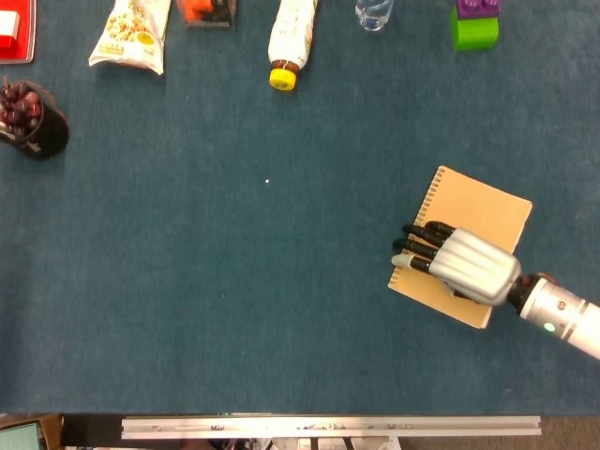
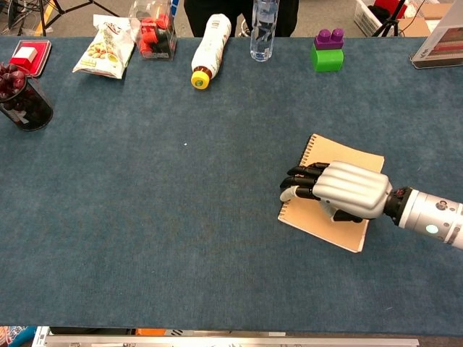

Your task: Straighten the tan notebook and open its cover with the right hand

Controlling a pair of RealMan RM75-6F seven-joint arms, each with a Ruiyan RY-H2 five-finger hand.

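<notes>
The tan notebook lies closed on the blue table, right of centre, its spiral binding along its left edge and its body still tilted a little. My right hand rests flat on the lower half of the cover, palm down, with its dark fingertips reaching the binding side. It presses on the cover and grips nothing. The left hand shows in neither view.
Along the far edge stand a snack bag, a red item in a clear box, a lying bottle with a yellow cap, a water bottle and a green-and-purple block. A dark cup of grapes sits far left.
</notes>
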